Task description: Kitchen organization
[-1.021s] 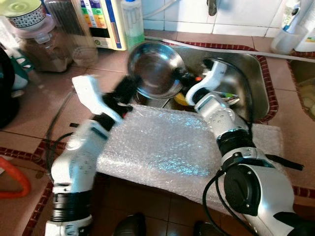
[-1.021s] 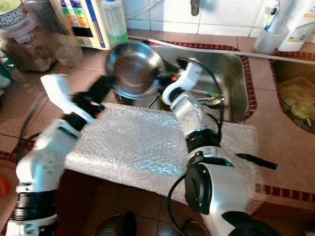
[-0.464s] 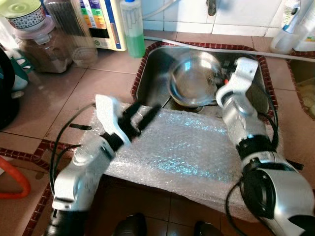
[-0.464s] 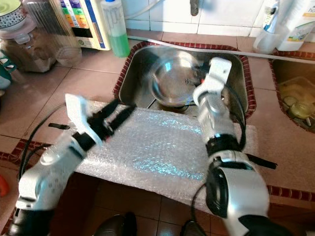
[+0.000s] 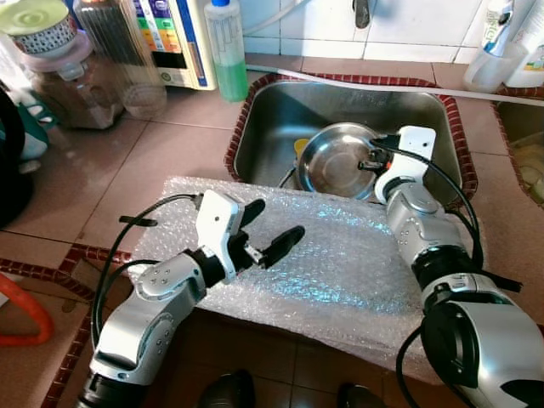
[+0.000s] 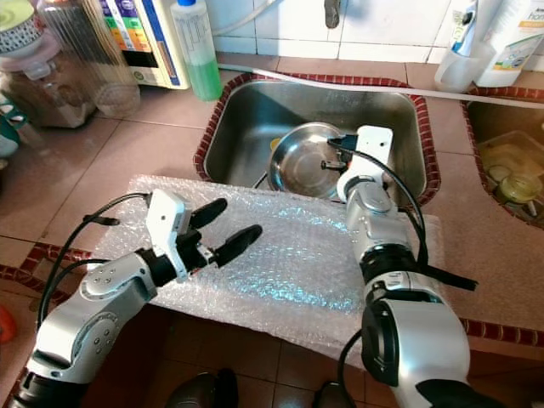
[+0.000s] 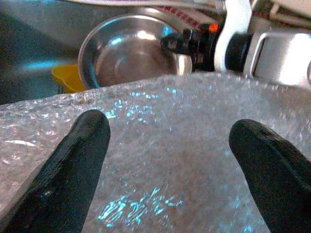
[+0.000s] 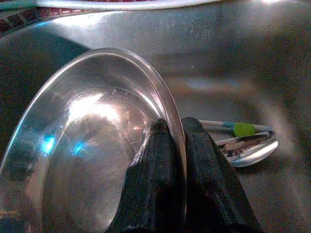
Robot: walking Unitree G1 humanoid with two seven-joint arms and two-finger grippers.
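My right gripper [image 8: 172, 145] pinches the rim of the steel bowl [image 5: 334, 160] low inside the sink [image 5: 270, 119], beside a spoon [image 8: 248, 150]; my left gripper [image 5: 272, 229] hovers spread over the bubble wrap [image 5: 340, 263] before the sink. I judge this thin rim grip may slip, dropping the bowl onto the spoon.

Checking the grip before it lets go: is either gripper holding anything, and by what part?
The right gripper pinches the steel bowl by its rim, over the sink. The left gripper is open, holding nothing.
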